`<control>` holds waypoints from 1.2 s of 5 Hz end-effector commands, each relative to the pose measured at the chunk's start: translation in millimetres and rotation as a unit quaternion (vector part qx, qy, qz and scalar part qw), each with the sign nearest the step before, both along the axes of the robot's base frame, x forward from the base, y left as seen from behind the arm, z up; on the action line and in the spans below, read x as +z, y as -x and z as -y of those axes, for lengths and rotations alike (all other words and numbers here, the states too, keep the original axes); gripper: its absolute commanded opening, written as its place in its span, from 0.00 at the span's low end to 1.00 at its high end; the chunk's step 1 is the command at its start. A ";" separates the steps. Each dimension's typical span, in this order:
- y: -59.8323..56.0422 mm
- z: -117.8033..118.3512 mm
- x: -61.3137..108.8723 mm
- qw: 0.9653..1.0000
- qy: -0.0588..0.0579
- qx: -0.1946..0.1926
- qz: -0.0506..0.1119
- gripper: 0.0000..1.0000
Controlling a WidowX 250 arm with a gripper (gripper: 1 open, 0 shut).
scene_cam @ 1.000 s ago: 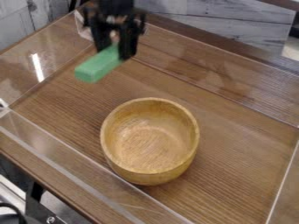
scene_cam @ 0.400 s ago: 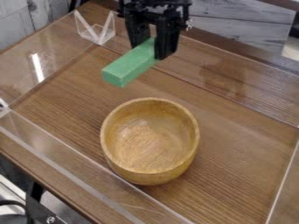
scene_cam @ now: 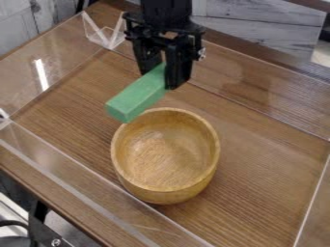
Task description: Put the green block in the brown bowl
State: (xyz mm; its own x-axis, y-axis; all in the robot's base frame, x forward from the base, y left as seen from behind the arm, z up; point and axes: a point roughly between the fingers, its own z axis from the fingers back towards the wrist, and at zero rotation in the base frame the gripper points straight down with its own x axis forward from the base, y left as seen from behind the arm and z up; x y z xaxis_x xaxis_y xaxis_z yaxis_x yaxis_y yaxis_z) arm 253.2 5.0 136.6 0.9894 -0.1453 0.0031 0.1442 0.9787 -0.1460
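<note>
My black gripper (scene_cam: 167, 69) points straight down and is shut on the upper end of the green block (scene_cam: 135, 95), a bright green bar that slants down to the left. The block hangs in the air, its lower end just above the far left rim of the brown bowl (scene_cam: 165, 154). That round, light-brown wooden bowl stands on the wooden table in the middle of the view, and its pale inside holds nothing.
Clear acrylic walls (scene_cam: 77, 188) fence the wooden tabletop along the front and left. A small clear stand (scene_cam: 103, 32) sits at the back left behind the arm. A pale wall runs along the back.
The gripper has carried the green block to the right and toward the front, from the back left of the table to just over the bowl's far rim. The bowl has not moved.
</note>
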 end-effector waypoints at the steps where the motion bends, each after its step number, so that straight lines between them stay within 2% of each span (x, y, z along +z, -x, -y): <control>1: 3.8 8.7 10.1 0.999 -0.006 -0.013 0.040 0.00; 3: 12.8 18.8 3.4 0.998 -0.004 -0.022 0.059 0.00; 6: 13.7 23.7 -0.3 0.996 0.001 -0.027 0.082 0.00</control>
